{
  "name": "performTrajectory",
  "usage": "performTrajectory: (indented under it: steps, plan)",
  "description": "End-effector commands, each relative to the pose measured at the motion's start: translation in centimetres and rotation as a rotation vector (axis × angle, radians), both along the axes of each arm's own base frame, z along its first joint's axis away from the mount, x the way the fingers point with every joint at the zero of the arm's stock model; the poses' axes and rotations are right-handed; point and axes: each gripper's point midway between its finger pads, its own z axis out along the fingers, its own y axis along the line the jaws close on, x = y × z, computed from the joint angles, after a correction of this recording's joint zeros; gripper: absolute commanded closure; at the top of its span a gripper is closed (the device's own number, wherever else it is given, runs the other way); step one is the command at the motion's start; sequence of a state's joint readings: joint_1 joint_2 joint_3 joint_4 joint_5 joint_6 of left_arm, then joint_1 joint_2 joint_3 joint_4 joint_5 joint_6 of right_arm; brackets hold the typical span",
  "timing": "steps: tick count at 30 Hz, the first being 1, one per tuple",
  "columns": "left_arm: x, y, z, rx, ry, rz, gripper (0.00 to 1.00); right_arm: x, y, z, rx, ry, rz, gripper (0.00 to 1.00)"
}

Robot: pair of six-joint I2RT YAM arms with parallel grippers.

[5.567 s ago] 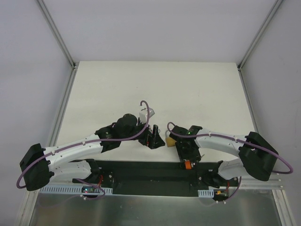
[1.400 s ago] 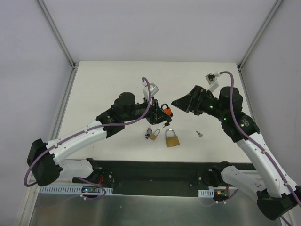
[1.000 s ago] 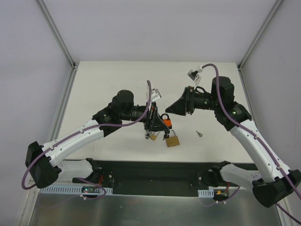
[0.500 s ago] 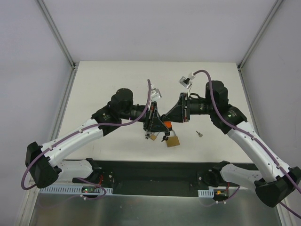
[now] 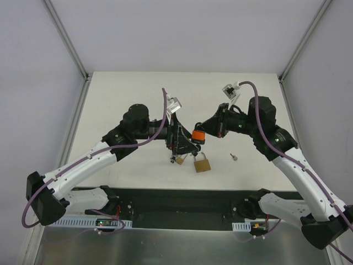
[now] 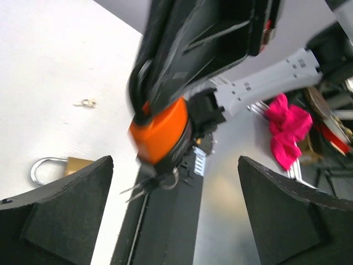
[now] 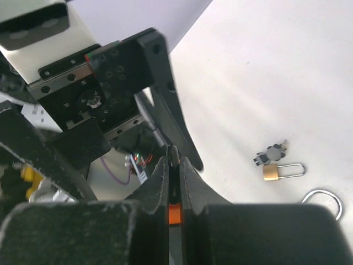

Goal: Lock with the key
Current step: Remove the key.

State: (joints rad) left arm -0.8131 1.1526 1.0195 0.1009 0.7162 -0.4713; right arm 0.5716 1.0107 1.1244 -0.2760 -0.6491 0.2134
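**Mid-air over the table [image 5: 138,99]:** our right gripper [image 5: 199,131] pinches the orange padlock [image 6: 161,131], its fingers pressed tight on the shackle. It holds the lock up off the surface so that the lower end hangs free. A bunch of keys [image 6: 150,186] dangles from that lower end, just below the right fingertips.

Our left gripper [image 5: 185,144] faces the lock with its fingers [image 6: 58,212] spread wide, one to each side and touching nothing. The padlock sits between them, a little beyond their tips. We judge the pose deliberate: one hand steadies the lock while the other lines up to take the key and turn it.

Blur in the left wrist view leaves us unable to tell whether the shackle is seated.

Below the left fingers, two other locks lie on the table, both well clear of either grip. One is a brass padlock [image 5: 202,164]; the other is a smaller padlock [image 5: 177,160] with its own keys. A small metal piece [image 5: 234,157] lies apart, below the right fingers.

The risk we see is the left fingers closing on the lock body rather than on the key.
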Motion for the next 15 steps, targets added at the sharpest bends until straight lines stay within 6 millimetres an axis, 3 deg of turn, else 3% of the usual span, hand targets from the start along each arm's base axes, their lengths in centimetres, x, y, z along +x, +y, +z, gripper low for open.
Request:
performTrajectory:
  steps: [1,2,3,7,15]
  plan:
    - [2.4,1.8,2.4,-0.110,-0.062,0.182,0.07,1.3,-2.5,7.4,0.171,-0.123,-0.191,0.99]
    - [2.4,1.9,1.4,-0.114,-0.050,0.183,0.05,1.5,-2.9,8.0,0.190,-0.130,-0.221,0.99]
    - [2.3,2.1,2.7,-0.174,-0.075,0.182,0.04,1.4,-3.3,9.1,0.232,-0.137,-0.237,1.00]
    - [1.7,1.5,2.8,-0.214,-0.085,0.120,0.04,1.2,-3.7,11.0,0.292,-0.146,-0.255,1.00]
    - [1.7,-0.2,4.8,-0.287,-0.138,0.027,0.05,1.3,-3.0,11.2,0.313,-0.110,-0.227,1.00]
